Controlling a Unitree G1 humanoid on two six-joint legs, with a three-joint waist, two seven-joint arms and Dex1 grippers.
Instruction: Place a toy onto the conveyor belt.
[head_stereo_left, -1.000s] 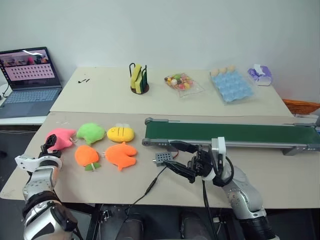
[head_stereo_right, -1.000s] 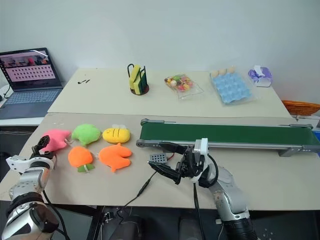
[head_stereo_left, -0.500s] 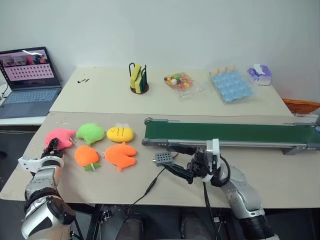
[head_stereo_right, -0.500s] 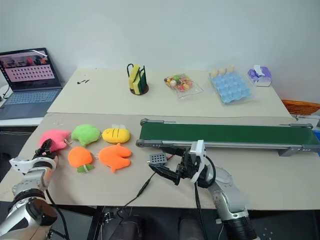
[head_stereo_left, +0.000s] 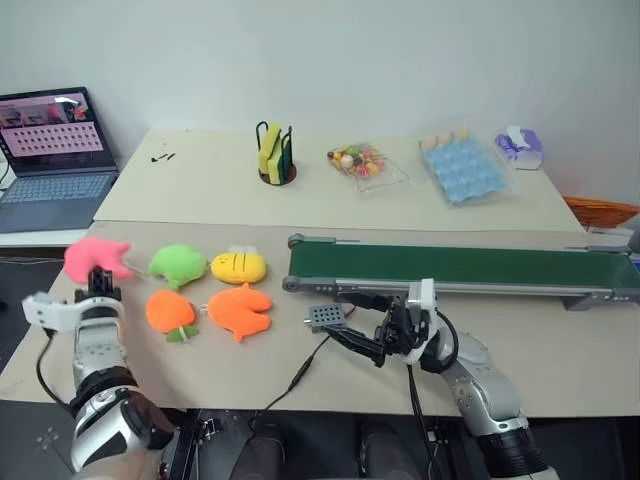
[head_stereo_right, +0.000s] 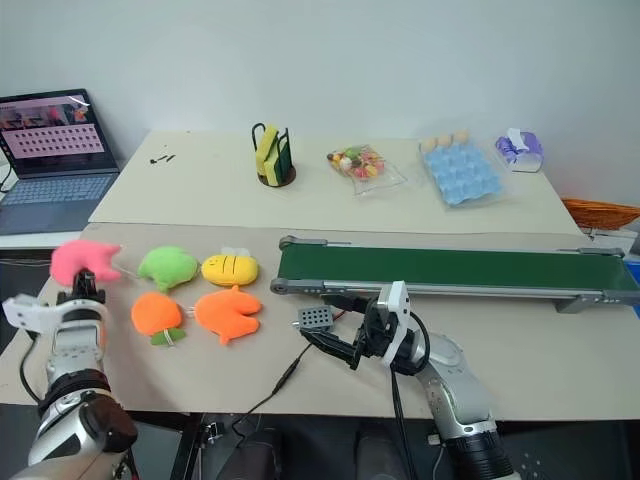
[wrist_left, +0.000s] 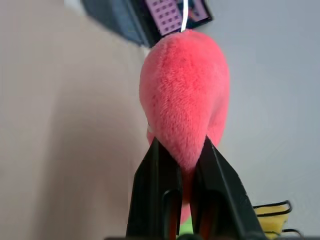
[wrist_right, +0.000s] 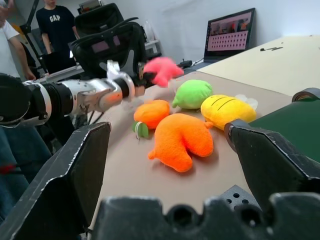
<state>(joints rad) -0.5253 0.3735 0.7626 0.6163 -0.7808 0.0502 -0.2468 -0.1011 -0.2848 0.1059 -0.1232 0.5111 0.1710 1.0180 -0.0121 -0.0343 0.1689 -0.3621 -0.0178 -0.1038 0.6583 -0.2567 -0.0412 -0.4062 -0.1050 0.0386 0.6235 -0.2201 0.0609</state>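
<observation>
The toy (head_stereo_left: 95, 258), a small pink plush, hangs above the table's left end, clear of the surface. My left gripper (head_stereo_left: 100, 281) is shut on its lower edge; in the left wrist view both black fingers (wrist_left: 155, 170) pinch the pink toy (wrist_left: 185, 100). The conveyor belt (head_stereo_left: 460, 267), dark green in a grey frame, runs across the right half of the table. In front of the belt's left end, my right gripper (head_stereo_left: 354, 321) stands open with nothing in it, pointing toward the plush toys.
A green plush (head_stereo_left: 177, 264), a yellow plush (head_stereo_left: 239, 267) and two orange plush toys (head_stereo_left: 171, 312) (head_stereo_left: 241, 310) lie between the toy and the belt. A small grey box (head_stereo_left: 322, 317) with a cable sits by my right gripper. A laptop (head_stereo_left: 50, 150), sponge holder (head_stereo_left: 277, 157), candy bag (head_stereo_left: 360, 163) and blue tray (head_stereo_left: 462, 170) stand behind.
My left gripper shut on the pink toy and lifted it off the table. The right arm has sunk a little.
</observation>
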